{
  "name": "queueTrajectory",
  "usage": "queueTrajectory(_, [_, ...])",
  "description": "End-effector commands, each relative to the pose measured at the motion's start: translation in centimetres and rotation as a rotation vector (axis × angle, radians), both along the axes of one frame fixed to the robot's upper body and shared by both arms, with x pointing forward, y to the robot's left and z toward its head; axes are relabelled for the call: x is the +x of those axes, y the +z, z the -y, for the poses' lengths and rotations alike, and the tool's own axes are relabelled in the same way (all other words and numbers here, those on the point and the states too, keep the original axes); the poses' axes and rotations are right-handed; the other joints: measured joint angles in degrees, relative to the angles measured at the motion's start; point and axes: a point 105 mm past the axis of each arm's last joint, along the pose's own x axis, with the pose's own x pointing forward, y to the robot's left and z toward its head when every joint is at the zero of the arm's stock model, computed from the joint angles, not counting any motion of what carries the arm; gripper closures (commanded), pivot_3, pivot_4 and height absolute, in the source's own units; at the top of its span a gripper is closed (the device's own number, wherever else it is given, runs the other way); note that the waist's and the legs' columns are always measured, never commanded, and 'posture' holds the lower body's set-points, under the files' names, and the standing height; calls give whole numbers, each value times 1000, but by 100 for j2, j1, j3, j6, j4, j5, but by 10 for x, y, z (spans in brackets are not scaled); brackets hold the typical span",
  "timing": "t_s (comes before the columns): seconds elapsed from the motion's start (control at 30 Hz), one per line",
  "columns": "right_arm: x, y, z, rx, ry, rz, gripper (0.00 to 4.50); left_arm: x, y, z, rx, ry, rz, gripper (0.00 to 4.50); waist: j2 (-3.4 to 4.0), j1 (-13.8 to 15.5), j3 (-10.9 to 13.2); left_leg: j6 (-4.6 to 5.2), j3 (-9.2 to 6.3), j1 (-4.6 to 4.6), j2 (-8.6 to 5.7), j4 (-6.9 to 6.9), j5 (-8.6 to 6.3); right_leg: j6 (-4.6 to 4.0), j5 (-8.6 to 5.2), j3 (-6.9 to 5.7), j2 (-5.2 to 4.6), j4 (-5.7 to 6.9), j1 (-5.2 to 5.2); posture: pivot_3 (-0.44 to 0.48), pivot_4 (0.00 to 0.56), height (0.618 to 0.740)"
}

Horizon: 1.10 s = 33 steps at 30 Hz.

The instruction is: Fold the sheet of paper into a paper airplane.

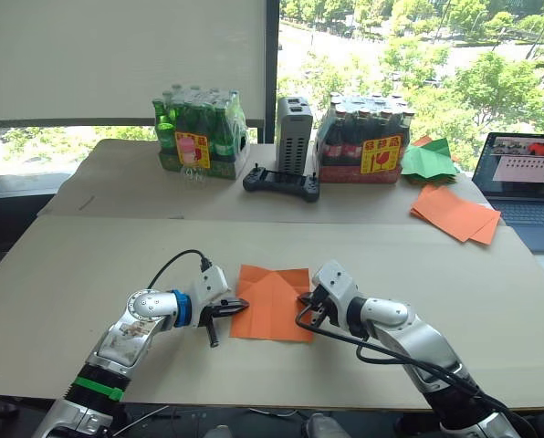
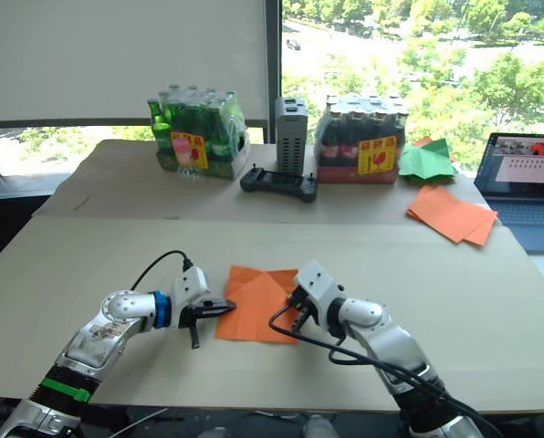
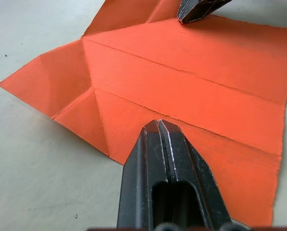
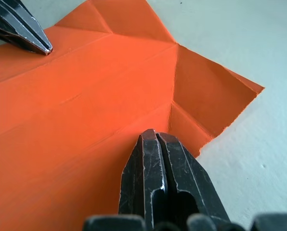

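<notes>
Both arms reaching inward, low over the table [image 1: 89,265]. Left gripper [image 1: 238,307] with fingers pressed together, tips resting on the left edge of the sheet of paper [image 1: 274,306]. Right gripper [image 1: 306,299] also with fingers pressed together, tips on the right edge. Sheet lying flat between the two grippers, creased lengthwise, far corners creased but opened out. Farther behind: black controller [image 1: 281,183], two packs of bottles [image 1: 199,135], green paper shape [image 1: 429,160], stack of orange sheets [image 1: 455,213], laptop [image 1: 528,178].
</notes>
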Motion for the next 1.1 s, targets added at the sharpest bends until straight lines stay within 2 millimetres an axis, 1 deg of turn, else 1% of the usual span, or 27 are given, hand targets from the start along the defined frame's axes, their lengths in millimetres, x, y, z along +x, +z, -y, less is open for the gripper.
queueTrajectory(0.03, [12, 8, 12, 62, -109, 24, 3844, 0, -4, -1, 17, 7, -3, 4500, 0, -2, 0, 0, 0, 0, 0, 0, 0, 0, 0, 0, 0, 0, 0, 0, 150, 733])
queueTrajectory(0.07, [15, 11, 13, 86, -129, 31, 3577, 1, -2, 2, 11, 2, 2, 4500, 0, 0, 0, 0, 0, -1, 0, 1, 0, 0, 0, 0, 0, 1, -1, 0, 150, 733])
queueTrajectory(0.13, [19, 19, 11, 145, -154, 44, 2872, 1, 3, 9, -4, -15, 14, 4500, 0, 4, 0, 0, 0, -3, -1, 1, 0, 0, 0, 0, -1, 1, -4, 0, 150, 733])
queueTrajectory(0.2, [21, 23, 9, 183, -170, 53, 2162, 1, 6, 14, -10, -30, 22, 4500, 0, 5, 0, 0, -1, -7, -1, 1, 0, 0, 0, 0, -1, 0, -7, 0, 150, 733])
queueTrajectory(0.23, [23, 24, 9, 193, -178, 57, 1879, 0, 7, 16, -10, -37, 23, 4500, 0, 4, 1, 0, -1, -8, 0, 0, 0, 0, 0, 0, -1, -1, -8, 0, 150, 733])
queueTrajectory(0.37, [26, 23, 9, 226, -212, 41, 1879, -1, 5, 17, -4, -45, 19, 4500, 1, -1, 1, 0, -1, -9, 0, 0, 0, 0, 0, 0, -1, 0, -10, 0, 150, 733])
queueTrajectory(0.57, [24, 24, 2, 252, -191, 45, 1879, -1, 5, 16, -1, -43, 17, 4500, 1, -11, 1, 0, -1, -8, 0, 0, 0, -1, 0, 0, 0, 1, -10, 0, 150, 733])
queueTrajectory(0.6, [23, 25, 1, 243, -180, 52, 2112, -1, 5, 15, 0, -43, 17, 4500, 1, -9, 1, 0, -1, -9, 0, 0, 0, 0, 0, 0, 0, 1, -10, 0, 150, 733])
queueTrajectory(0.67, [23, 25, -1, 238, -173, 64, 2717, -2, 5, 15, 2, -44, 16, 4500, 1, -10, 1, 0, -1, -9, 0, 0, 0, 0, 0, 0, 0, 0, -10, 0, 150, 733])
queueTrajectory(0.83, [21, 29, -5, 240, -154, 85, 4475, -2, 5, 15, 2, -46, 14, 4500, 1, -11, 1, 0, -1, -8, 0, 0, 0, 0, 0, 0, 0, 0, -10, 0, 150, 733])
queueTrajectory(1.0, [18, 33, -10, 209, -121, 139, 4475, -1, 5, 14, 3, -45, 15, 4500, 1, -11, 1, 0, -1, -9, 0, 0, 0, 0, 0, 0, 0, 0, -10, 0, 150, 733])
queueTrajectory(1.1, [8, 44, -18, 122, -36, 284, 4475, 0, 7, 13, -5, -40, 13, 4500, 2, -8, 1, 0, -1, -9, 0, 0, 0, 0, 0, 0, 0, 0, -12, 0, 150, 733])
